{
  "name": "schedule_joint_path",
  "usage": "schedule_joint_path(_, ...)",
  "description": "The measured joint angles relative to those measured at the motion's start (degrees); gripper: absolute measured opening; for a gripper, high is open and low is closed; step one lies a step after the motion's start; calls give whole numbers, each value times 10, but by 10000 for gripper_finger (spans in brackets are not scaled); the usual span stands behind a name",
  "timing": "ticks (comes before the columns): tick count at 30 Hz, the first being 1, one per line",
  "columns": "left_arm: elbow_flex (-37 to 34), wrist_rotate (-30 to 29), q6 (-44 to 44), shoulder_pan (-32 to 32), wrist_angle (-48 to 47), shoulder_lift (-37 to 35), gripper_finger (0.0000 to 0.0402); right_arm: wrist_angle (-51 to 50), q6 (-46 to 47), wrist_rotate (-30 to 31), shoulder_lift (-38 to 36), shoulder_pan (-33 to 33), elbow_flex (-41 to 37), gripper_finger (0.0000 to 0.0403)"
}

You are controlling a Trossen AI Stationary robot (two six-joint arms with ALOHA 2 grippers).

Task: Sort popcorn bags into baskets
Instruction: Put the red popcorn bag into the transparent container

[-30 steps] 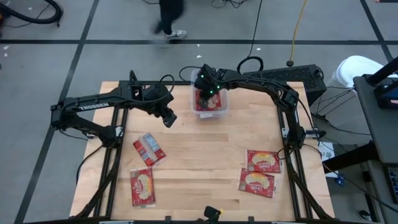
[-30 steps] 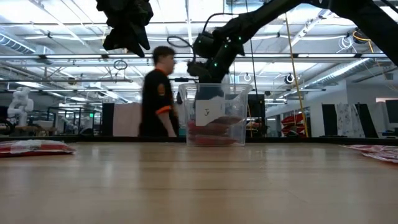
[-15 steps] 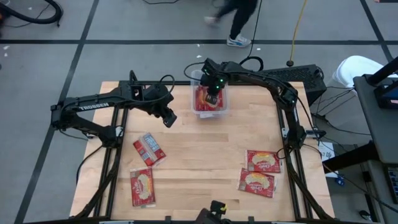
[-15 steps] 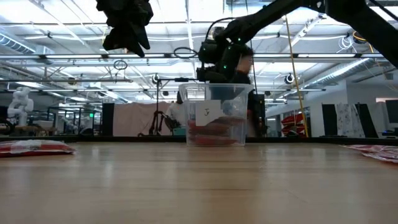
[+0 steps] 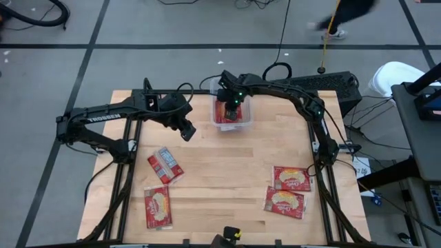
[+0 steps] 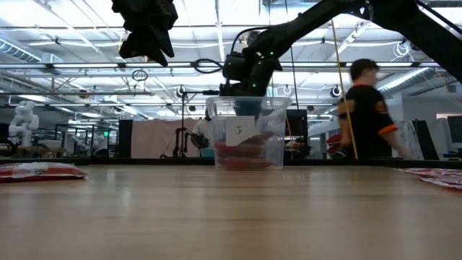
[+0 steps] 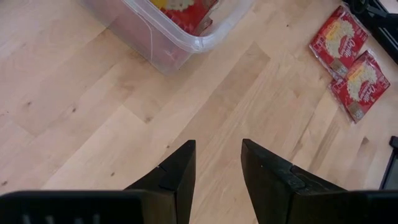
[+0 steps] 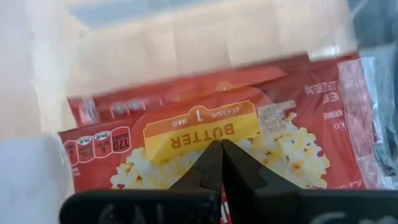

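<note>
The clear, colourless plastic rectangular tub (image 5: 232, 115) stands at the far edge of the pale wooden counter (image 5: 227, 172), holding several flat red popcorn packets (image 8: 211, 140) stacked inside; the top one shows a yellow "BUTTER" label.

The right tool (image 5: 231, 105) hangs directly over the tub, just above its rim, with its 2 dark fingers pressed together and nothing between them.

The left tool (image 5: 186, 131) hovers above the bare counter just left of the tub, its fingers (image 7: 177, 177) a narrow gap apart and holding nothing.

Well away from the tub, toward the near side of the counter, lie 4 more packets: 2 red ones (image 5: 288, 191) touching each other to the right, a grey-white backed one (image 5: 165, 164) to the left, and another red one (image 5: 158, 207) nearer still on that side.

In the room behind the tub, a person in a dark shirt (image 6: 368, 108) is in view.
</note>
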Motion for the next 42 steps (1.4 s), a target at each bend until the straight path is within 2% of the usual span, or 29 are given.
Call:
schedule_joint_path(7,0,-4,3,0,0,0,131,68,57,-8,2,3,0,0)
schedule_joint_path(13,0,-6,2,0,0,0,131,66,91,-8,-3,3,-1,0)
schedule_joint_path(26,0,-21,35,0,0,0,131,58,222,-6,-119,15,-1,0)
schedule_joint_path(35,0,-22,80,-1,-4,0,131,-55,291,-7,-178,92,-1,0)
schedule_joint_path(42,0,-22,111,-13,-9,0,131,-153,408,-4,-216,188,-1,0)
